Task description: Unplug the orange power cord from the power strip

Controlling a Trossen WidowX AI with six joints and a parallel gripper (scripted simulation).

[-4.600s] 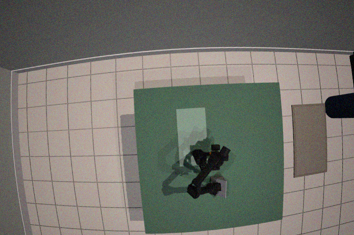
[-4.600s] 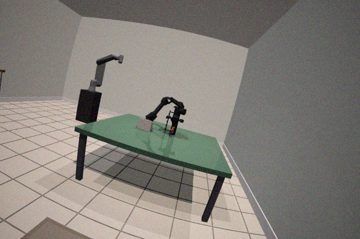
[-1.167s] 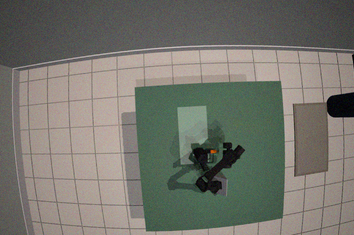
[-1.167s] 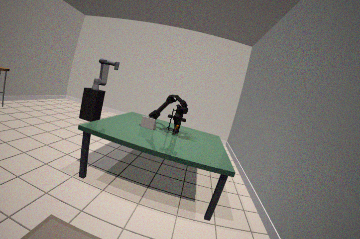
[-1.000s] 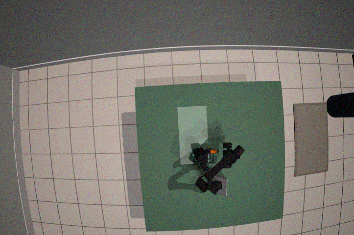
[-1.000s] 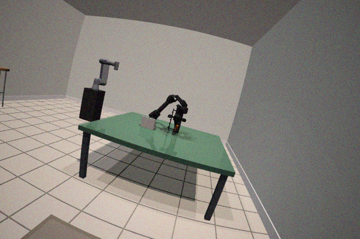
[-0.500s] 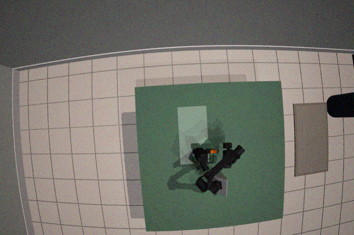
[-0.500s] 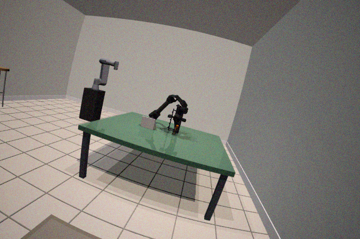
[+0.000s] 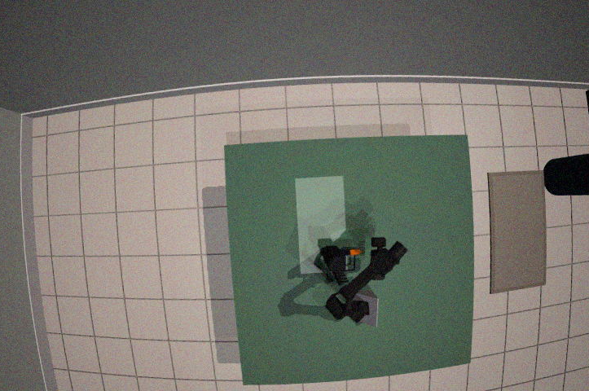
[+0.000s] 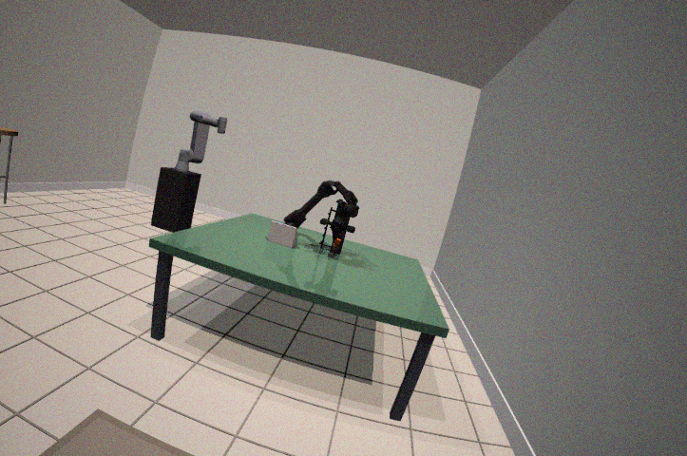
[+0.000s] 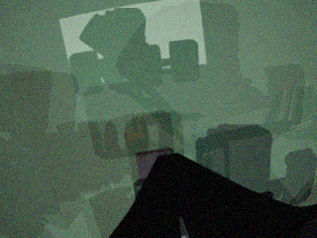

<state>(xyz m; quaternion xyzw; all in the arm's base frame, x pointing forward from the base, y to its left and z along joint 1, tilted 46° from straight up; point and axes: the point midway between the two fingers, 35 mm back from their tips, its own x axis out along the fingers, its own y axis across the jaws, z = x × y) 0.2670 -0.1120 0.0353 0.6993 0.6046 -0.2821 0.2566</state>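
Orange power cord's plug [image 10: 335,244] shows as a small orange patch low over the green tabletop [image 10: 236,253], right at the downward-pointing tip of the tool [image 10: 334,250]. From above, the same orange spot [image 9: 355,252] sits beside the arm's wrist, with a small greyish block just below it that may be the power strip; it is too small to tell, and so is whether the plug is seated. The tool is clenched fully. The wrist view shows only its dark body with a thin seam between the fingers, and nothing visibly held there.

Judging by this, the work is at the plug: either a pinch on something very thin or a closed tool pressing against it. The release is not yet done. Next, the plug must come out of its socket, then the fingers spread and the arm lifts away from plug, cord and strip.
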